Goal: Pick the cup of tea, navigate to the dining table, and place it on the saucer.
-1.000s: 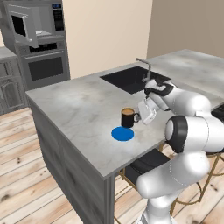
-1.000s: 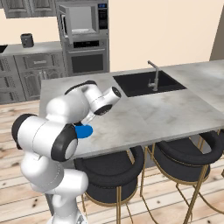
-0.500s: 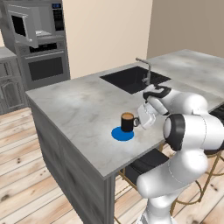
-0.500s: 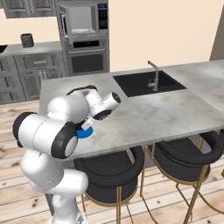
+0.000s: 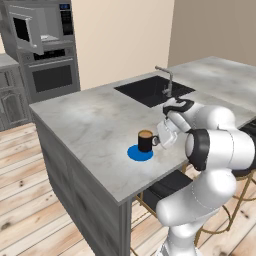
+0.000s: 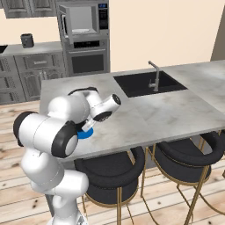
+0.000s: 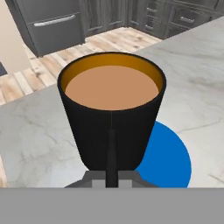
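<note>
Two of the three steps look done: the claw (image 5: 159, 140), clamped on the handle of the cup of tea (image 5: 145, 141), holds it at the table (image 5: 90, 120) over the edge of the blue saucer (image 5: 136, 154), with centring, lowering and the release left.

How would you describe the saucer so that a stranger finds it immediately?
Look at the grey marbled dining table with the black sink. Near its front edge lies the saucer, under the black cup of tea. It is the one bright blue flat disc there.
</note>
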Robot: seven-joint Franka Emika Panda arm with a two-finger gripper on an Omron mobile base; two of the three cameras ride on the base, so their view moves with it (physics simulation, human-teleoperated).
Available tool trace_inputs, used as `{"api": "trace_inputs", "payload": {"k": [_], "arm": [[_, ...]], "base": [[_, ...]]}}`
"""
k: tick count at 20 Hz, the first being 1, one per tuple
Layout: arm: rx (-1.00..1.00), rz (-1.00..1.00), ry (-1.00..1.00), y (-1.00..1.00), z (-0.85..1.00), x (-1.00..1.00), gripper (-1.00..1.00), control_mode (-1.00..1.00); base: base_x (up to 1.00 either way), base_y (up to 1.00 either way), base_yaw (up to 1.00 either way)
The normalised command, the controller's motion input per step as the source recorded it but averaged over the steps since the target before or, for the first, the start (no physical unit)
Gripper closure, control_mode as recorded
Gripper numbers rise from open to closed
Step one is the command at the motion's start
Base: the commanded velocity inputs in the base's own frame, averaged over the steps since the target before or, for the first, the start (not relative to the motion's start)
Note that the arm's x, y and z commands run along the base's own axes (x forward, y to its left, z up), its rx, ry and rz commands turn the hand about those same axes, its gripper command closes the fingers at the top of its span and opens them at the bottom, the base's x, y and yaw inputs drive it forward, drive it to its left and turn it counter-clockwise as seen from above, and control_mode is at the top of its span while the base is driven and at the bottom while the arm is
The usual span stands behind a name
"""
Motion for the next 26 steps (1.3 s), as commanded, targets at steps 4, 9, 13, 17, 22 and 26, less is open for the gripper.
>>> {"api": "trace_inputs", "payload": {"k": [4, 9, 13, 17, 22, 26], "arm": [[0.0, 0.0, 0.0, 0.0, -0.1, 0.0, 1.0, -1.0], [0.0, 0.0, 0.0, 0.24, -0.09, 0.0, 1.0, -1.0], [0.0, 0.0, 0.0, 0.2, -0.04, 0.0, 1.0, -1.0], [0.0, 0.01, 0.03, 0.01, 0.0, 0.05, 1.0, -1.0], [0.0, 0.0, 0.01, 0.0, -0.08, 0.12, 1.0, -1.0], [0.0, 0.0, 0.0, 0.0, -0.2, 0.13, 1.0, -1.0]], "base": [[0.0, 0.0, 0.0], [0.0, 0.0, 0.0], [0.0, 0.0, 0.0], [0.0, 0.0, 0.0], [0.0, 0.0, 0.0], [0.0, 0.0, 0.0]]}}
